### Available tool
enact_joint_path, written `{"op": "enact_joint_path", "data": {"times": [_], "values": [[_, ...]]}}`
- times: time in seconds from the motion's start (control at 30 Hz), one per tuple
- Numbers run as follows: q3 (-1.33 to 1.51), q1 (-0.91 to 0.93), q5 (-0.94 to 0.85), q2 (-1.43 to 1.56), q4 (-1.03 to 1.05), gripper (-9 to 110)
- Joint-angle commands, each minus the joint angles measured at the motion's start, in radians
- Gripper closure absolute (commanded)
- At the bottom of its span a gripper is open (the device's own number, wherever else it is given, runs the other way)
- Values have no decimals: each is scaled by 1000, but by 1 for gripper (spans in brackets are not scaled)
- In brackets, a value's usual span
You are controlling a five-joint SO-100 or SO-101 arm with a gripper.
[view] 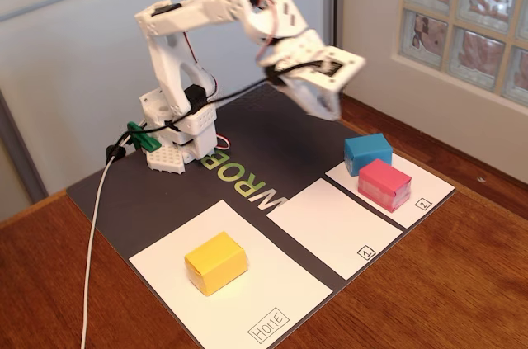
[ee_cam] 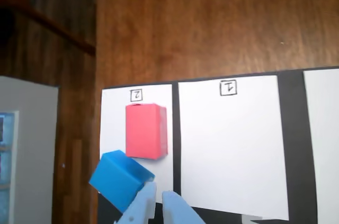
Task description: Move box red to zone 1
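Note:
The pinkish-red box (view: 384,184) (ee_cam: 145,131) lies on the narrow white panel marked "2" (view: 425,192) (ee_cam: 114,123), touching or almost touching a blue box (view: 368,153) (ee_cam: 119,179). Zone 1 (view: 330,221) (ee_cam: 230,150), the white panel with a boxed "1", lies beside that panel and has nothing on it. My gripper (view: 330,110) (ee_cam: 160,192) hangs in the air above the mat, behind the blue box. Its jaws are nearly together with only a thin slit between them, and they hold nothing. In the wrist view the tips point at the dark strip between the two panels.
A yellow box (view: 216,262) sits on the large "HOME" panel (view: 165,266) at the front left of the fixed view. The arm's base (view: 177,139) stands at the back of the dark mat (view: 272,139), with a white cable (view: 92,233) trailing off the wooden table.

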Motion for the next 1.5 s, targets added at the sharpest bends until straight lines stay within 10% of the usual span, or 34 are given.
{"op": "enact_joint_path", "data": {"times": [0.0, 0.6, 0.93, 1.47], "values": [[-66, -60, 12, -107, -166, 100], [-193, -184, 6, -434, -164, 99], [-215, -166, -43, -454, -158, 56], [-249, -201, -52, -548, -175, 50]]}}
